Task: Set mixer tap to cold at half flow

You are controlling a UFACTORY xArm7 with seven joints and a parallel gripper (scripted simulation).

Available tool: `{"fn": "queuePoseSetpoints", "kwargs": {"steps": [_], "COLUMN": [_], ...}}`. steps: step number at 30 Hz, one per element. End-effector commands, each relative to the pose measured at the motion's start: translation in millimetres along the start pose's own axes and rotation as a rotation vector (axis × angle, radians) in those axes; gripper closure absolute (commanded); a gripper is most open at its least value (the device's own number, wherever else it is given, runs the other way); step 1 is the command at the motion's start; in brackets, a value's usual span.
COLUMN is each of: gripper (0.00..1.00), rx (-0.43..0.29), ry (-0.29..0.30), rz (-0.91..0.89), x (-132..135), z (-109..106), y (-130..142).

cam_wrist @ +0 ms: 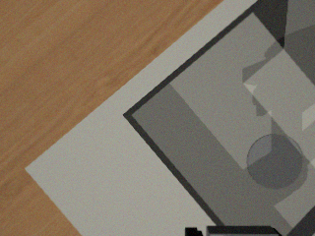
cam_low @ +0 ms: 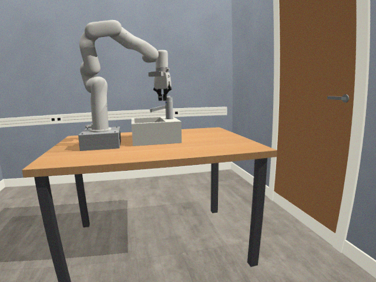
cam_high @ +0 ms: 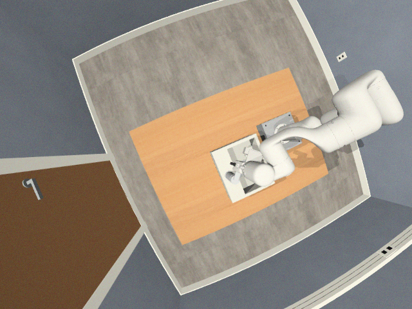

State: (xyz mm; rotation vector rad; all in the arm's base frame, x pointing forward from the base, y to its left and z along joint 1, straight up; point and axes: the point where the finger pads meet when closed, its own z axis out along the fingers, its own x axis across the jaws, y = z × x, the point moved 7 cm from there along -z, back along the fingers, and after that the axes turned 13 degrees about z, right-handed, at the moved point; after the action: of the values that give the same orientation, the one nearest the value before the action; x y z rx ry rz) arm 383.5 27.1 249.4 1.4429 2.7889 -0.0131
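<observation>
A grey mixer tap (cam_low: 168, 110) (cam_high: 231, 174) stands upright on the right rim of a white sink box (cam_low: 156, 135) (cam_high: 221, 161) (cam_wrist: 118, 192). Its thin spout (cam_low: 157, 108) reaches left over the basin. My gripper (cam_low: 161, 97) (cam_high: 238, 165) points straight down at the tap's top and is shut on the lever there. The fingers hide most of the lever. I see no speck of blue (cam_low: 165, 103) by the tap's top. The wrist view looks down into the grey basin and shows its round drain (cam_wrist: 274, 161); only a dark edge of the gripper (cam_wrist: 236, 230) shows at the bottom.
The sink box stands on a wooden table (cam_low: 194, 148) (cam_high: 172, 159) beside the arm's grey base block (cam_low: 99, 138) (cam_high: 276, 125). A brown door (cam_low: 315, 106) is at the right of the room.
</observation>
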Motion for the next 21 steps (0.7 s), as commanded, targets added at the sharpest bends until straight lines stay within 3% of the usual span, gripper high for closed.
{"fn": "queuePoseSetpoints", "kwargs": {"steps": [1,21], "gripper": [1.0,1.0], "rx": [-0.004,-0.004], "ry": [-0.002,-0.002], "rz": [0.0,0.0], "x": [-0.5,0.7], "z": [-1.5,-16.5], "y": [0.9,5.6]}}
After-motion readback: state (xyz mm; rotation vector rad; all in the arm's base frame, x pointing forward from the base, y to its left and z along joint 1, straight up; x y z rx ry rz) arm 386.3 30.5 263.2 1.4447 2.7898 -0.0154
